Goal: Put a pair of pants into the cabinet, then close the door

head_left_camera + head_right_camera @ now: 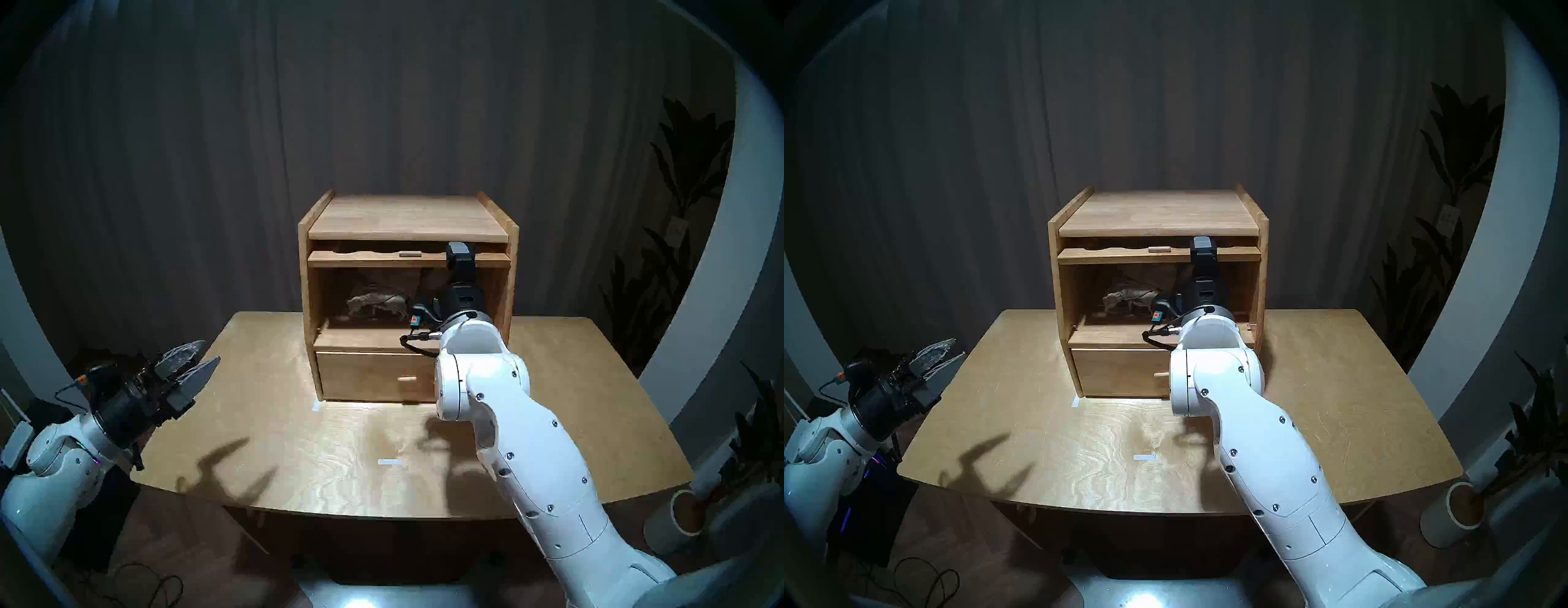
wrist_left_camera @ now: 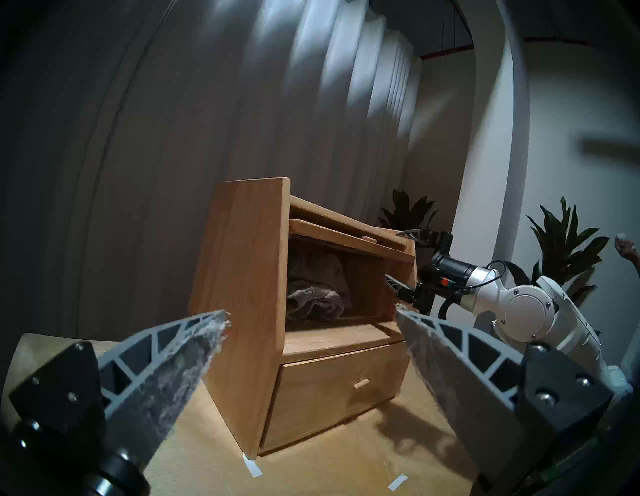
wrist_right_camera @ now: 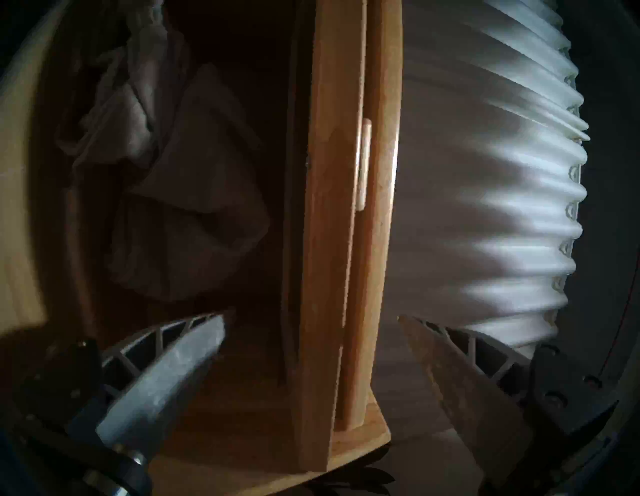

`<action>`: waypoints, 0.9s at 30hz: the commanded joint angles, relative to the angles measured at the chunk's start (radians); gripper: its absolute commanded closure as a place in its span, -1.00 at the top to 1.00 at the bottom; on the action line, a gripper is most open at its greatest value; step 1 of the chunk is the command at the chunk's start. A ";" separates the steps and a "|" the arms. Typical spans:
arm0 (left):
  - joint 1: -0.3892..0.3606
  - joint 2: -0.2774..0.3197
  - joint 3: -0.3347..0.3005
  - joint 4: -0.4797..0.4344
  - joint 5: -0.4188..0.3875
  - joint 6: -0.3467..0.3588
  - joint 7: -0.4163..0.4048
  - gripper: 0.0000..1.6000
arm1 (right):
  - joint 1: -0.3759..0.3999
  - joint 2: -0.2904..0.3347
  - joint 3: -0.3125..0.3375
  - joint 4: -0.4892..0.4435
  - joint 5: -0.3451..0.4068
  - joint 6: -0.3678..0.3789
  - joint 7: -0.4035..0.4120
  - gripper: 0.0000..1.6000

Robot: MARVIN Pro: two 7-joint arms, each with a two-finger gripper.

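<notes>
The light-wood cabinet [image 1: 407, 216] stands at the back of the table. Its door [image 1: 373, 258] lies flat, raised and slid in under the top, with the peg handle [image 1: 409, 254] facing up. The crumpled grey-beige pair of pants [image 1: 373, 303] rests inside the upper compartment, left of centre. My right gripper [image 3: 313, 316] is open at the compartment's right front. One finger sits inside under the door [image 3: 325, 242] and the other outside, with the door's front edge between them, not clamped. My left gripper [image 1: 208, 353] hovers open and empty over the table's left edge.
The bottom drawer [image 1: 373, 378] is shut, its small knob facing out. Two white tape marks [image 1: 389, 462] lie on the wooden table [image 1: 275, 424]. A potted plant [image 1: 687, 509] stands on the floor at the right, and a dark curtain hangs behind.
</notes>
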 commanded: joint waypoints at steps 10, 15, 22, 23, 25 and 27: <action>-0.013 0.002 -0.014 -0.002 -0.007 -0.008 -0.017 1.00 | 0.050 -0.012 -0.042 0.028 -0.049 0.009 -0.005 1.00; -0.013 0.002 -0.013 -0.001 -0.007 -0.008 -0.018 1.00 | 0.054 -0.029 -0.039 0.020 -0.006 0.003 -0.026 1.00; -0.014 0.001 -0.013 -0.001 -0.007 -0.008 -0.018 1.00 | 0.056 -0.078 0.016 0.074 0.122 0.015 -0.095 1.00; -0.014 0.001 -0.013 -0.001 -0.007 -0.008 -0.018 1.00 | 0.061 -0.081 0.024 0.092 0.140 0.011 -0.109 1.00; -0.014 0.001 -0.013 -0.001 -0.007 -0.008 -0.018 1.00 | 0.073 -0.084 0.034 0.129 0.163 0.002 -0.144 1.00; -0.014 0.001 -0.013 -0.001 -0.007 -0.008 -0.018 1.00 | 0.095 -0.090 0.034 0.164 0.176 -0.009 -0.158 1.00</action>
